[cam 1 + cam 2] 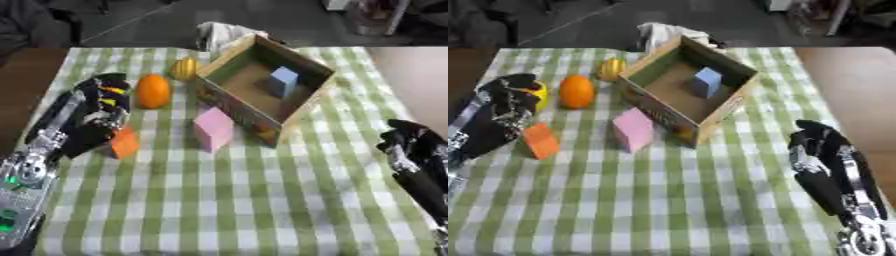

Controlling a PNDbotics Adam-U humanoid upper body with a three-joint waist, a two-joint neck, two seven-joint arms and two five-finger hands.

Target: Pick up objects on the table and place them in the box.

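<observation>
Box: open brown cardboard box at 12 o'clock on the green-checked table, blue cube inside.
Left hand: fingers open, hovering near orange block.
Right hand: idle, 4 o'clock, fingers relaxed.
Pink block: beside box.

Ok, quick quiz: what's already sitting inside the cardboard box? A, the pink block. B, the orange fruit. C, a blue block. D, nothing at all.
C: a blue block lies inside the box, while the orange fruit and the pink block sit outside it on the checked cloth.
</observation>
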